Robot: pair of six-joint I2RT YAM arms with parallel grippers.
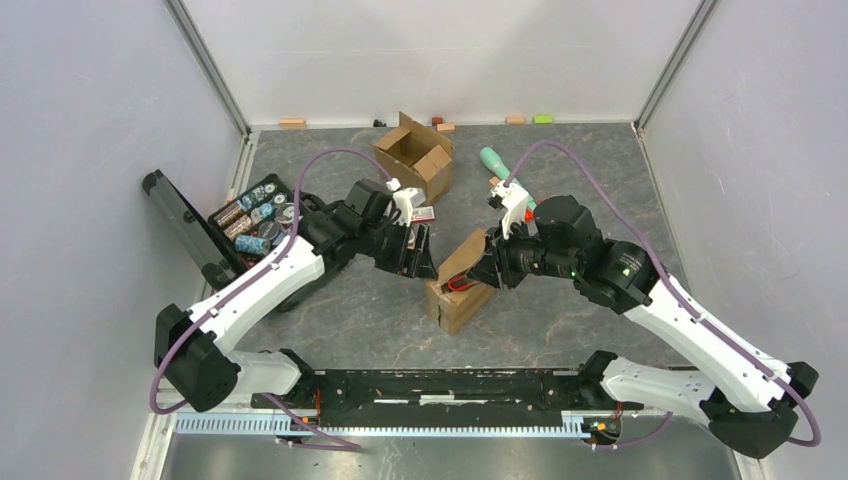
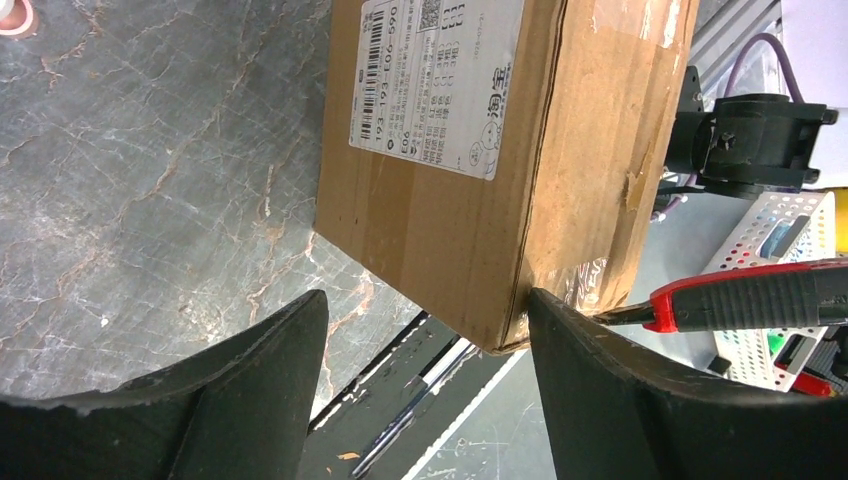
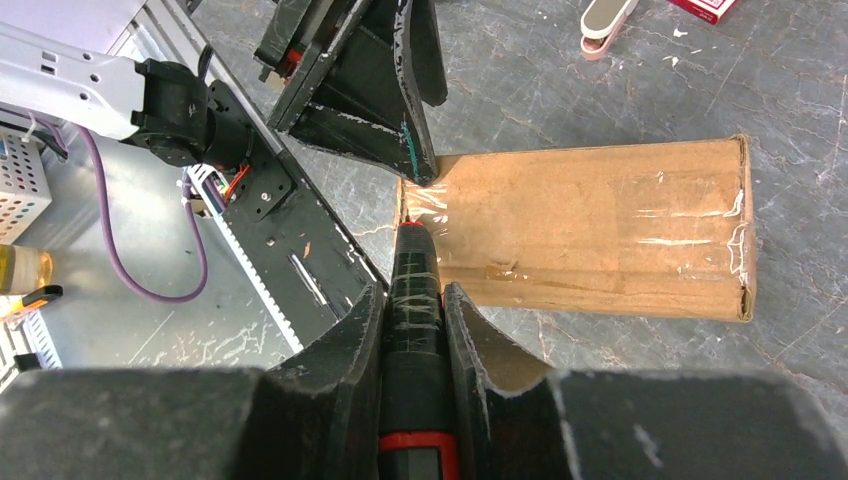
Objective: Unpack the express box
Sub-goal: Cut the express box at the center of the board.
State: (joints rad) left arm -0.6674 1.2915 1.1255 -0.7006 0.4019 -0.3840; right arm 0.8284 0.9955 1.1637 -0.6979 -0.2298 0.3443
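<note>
The express box (image 1: 458, 285) lay taped shut on the marbled table (image 1: 560, 180), between the two arms. At one taped end of the box, the tip of a red-and-black cutter (image 3: 414, 262) met the cardboard, and the right gripper (image 3: 413, 297) was clamped on its handle. Left of the box, the left gripper (image 2: 428, 305) was spread wide with nothing in it, one finger against that same end. Beyond the box sat an opened carton (image 1: 415, 155). Well to the box's left stood a black case (image 1: 250, 220) of small items.
</note>
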